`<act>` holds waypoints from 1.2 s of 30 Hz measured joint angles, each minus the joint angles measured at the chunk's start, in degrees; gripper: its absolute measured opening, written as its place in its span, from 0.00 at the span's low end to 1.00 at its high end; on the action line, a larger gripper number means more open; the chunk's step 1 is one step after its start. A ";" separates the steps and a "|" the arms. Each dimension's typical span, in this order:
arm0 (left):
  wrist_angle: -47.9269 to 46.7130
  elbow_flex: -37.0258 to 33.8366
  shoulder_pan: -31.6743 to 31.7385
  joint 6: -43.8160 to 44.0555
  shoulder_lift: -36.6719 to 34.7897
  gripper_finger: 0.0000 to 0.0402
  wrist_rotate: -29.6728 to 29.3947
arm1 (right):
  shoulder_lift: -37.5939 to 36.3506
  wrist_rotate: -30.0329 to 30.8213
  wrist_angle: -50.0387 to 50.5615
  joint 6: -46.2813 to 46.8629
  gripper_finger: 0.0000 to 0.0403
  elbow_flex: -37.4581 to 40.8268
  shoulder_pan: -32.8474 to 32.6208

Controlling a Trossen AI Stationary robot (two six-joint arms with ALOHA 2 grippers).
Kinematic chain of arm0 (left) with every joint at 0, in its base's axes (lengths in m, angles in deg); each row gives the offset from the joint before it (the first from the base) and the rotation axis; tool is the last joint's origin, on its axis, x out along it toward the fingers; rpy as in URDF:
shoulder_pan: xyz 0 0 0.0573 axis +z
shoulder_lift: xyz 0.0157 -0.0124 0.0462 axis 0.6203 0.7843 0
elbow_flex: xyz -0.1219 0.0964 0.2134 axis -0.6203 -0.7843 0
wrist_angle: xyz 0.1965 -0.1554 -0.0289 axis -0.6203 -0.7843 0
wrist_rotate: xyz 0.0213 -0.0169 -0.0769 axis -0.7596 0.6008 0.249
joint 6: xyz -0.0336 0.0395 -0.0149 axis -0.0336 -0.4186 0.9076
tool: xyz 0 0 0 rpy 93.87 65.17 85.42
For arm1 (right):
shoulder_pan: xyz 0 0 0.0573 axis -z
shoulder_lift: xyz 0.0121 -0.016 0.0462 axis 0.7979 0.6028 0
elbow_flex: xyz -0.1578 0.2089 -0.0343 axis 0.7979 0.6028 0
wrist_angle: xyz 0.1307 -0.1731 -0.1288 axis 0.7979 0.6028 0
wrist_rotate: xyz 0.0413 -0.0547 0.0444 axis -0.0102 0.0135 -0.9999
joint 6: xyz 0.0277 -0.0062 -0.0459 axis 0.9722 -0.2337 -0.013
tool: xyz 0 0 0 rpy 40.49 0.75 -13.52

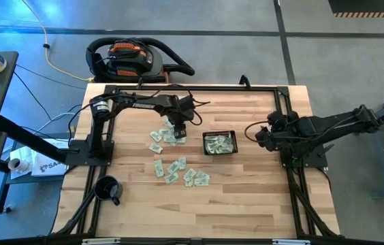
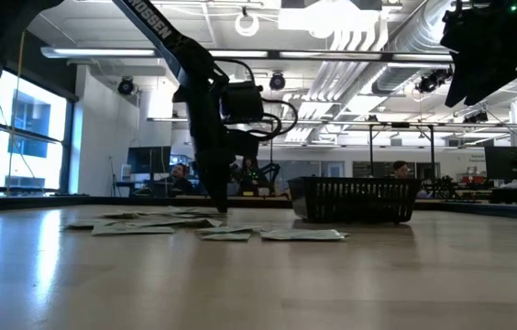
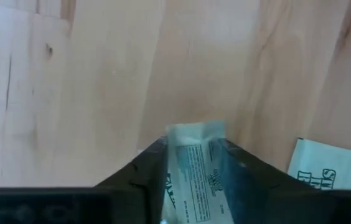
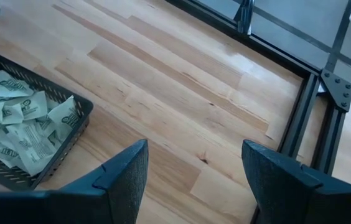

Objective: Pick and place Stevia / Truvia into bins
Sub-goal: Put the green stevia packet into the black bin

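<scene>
Pale green and white sachets (image 1: 178, 170) lie scattered flat on the wooden table, some near my left gripper (image 1: 166, 137). The black mesh basket (image 1: 219, 143) sits to their right and holds several sachets (image 4: 20, 124). My left gripper (image 1: 178, 131) points down over the far cluster and is still closing on one sachet (image 3: 191, 171). Another sachet (image 3: 325, 168) lies beside it. My right gripper (image 4: 194, 180) hangs open above the table, right of the basket, touching nothing. My left gripper is closing on one sachet between its two fingers (image 3: 144, 171), which come from above, pointing down. The sachet's upper end (image 3: 194, 134) sticks out past the fingertips. Whether it is clear of the table, I cannot tell.
A round black mug (image 1: 108, 190) stands near the table's near left corner. Black frame rails (image 1: 294, 170) run along the table's sides. Bare wood lies between the basket and the right arm (image 1: 314, 129). A vacuum (image 1: 134, 60) sits on the floor beyond the far edge.
</scene>
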 joint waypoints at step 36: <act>-16.02 16.70 -0.15 6.87 -0.89 0.31 7.88 | 0.00 -0.29 0.06 -0.02 0.62 0.00 0.74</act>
